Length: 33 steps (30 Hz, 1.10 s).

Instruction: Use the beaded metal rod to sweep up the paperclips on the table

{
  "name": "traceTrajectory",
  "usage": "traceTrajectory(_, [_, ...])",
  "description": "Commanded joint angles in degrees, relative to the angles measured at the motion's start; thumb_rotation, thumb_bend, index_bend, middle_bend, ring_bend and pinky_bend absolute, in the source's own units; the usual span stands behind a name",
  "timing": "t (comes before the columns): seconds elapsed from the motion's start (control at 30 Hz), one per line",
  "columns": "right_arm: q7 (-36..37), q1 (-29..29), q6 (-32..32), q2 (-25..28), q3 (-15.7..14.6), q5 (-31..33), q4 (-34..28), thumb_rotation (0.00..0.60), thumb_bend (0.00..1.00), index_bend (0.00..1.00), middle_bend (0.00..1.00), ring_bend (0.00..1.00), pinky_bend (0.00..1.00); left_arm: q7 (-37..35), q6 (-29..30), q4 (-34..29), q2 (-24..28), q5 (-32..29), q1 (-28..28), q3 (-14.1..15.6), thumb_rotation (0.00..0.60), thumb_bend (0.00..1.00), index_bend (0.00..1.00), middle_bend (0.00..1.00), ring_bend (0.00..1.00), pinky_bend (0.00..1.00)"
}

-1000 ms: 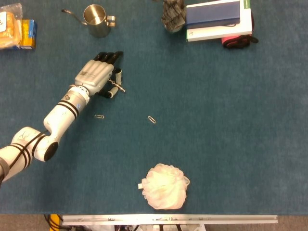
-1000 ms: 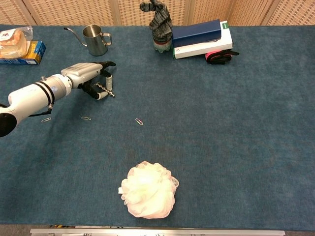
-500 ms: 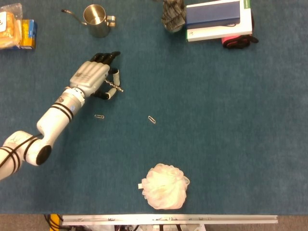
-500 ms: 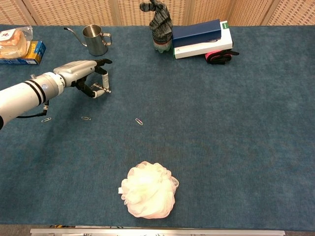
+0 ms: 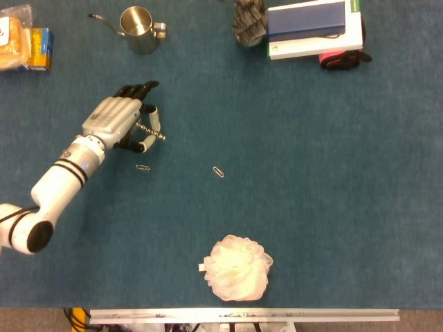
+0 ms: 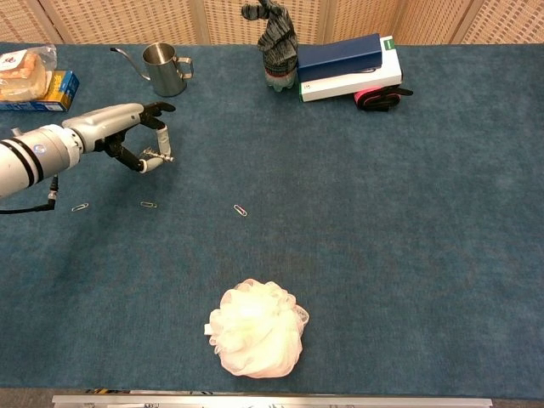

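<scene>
My left hand [image 5: 116, 122] [image 6: 119, 132] hovers over the left part of the blue table and pinches the short beaded metal rod [image 5: 150, 131] [image 6: 158, 156] between thumb and finger, its other fingers stretched forward. One paperclip [image 5: 143, 167] [image 6: 149, 204] lies just below the hand. A second paperclip [image 5: 219, 171] [image 6: 241, 210] lies further right, near the table's middle. A third paperclip [image 6: 81, 206] shows only in the chest view, left of the first. My right hand is in neither view.
A metal pitcher [image 5: 139, 29] [image 6: 165, 69] stands behind the hand. Snack packs [image 5: 25, 45] sit at the far left. A glove-covered bottle [image 6: 274, 47], stacked boxes [image 5: 315, 28] and a pink-black item [image 5: 340, 59] line the back. A white bath pouf [image 5: 239, 267] lies near the front edge.
My left hand has drawn back to the left and lifted slightly, carrying the beaded rod with it. The paperclips have not moved.
</scene>
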Motion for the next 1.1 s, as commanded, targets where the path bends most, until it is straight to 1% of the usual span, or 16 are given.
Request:
traceTrajectory(0.03, [-0.01,-0.07,0.11,-0.03,-0.11,-0.29,-0.21,0.600,0.00,0.13,0.04,0.00,0.06,1.10,0.61,-5.29,3.59,-1.25,1.15,0.37,0.600,0.42,0.52,0.00,0.00,0.00])
traceTrajectory(0.27, [-0.32,-0.58,0.78,0.22,-0.53,-1.06,-1.14,0.600,0.00,0.13,0.04,0.00,0.06,2.43,0.72,-12.40,7.97,-1.76,2.33,1.94,0.600,0.42,0.52,0.00,0.00,0.00])
traceTrajectory(0.47, [-0.87,-0.83,1.07,0.19,-0.95,-1.68,-1.98,0.600,0.00,0.13,0.04,0.00,0.06,3.64,1.35,-15.75,9.24,-2.25,3.48,3.51,0.600,0.42,0.52,0.00,0.00,0.00])
traceTrajectory(0.6, [-1.56,-0.98,1.41,0.35,-1.15,-2.05,-2.79,0.600,0.00,0.13,0.04,0.00,0.06,4.16,1.93,-16.57,8.93,-2.66,4.13,4.14,0.600,0.42,0.52,0.00,0.00,0.00])
traceTrajectory(0.87, [-2.82,-1.58,2.36,0.58,-1.56,-2.18,-4.30,0.600,0.00,0.13,0.04,0.00,0.06,4.49,2.07,-15.61,7.07,-2.91,4.83,5.02,0.600,0.42,0.52,0.00,0.00,0.00])
traceTrajectory(1.1, [-2.98,-2.00,2.81,0.84,-1.71,-2.19,-4.75,0.600,0.00,0.13,0.04,0.00,0.06,3.75,2.20,-14.91,5.55,-2.39,5.02,4.75,0.600,0.42,0.52,0.00,0.00,0.00])
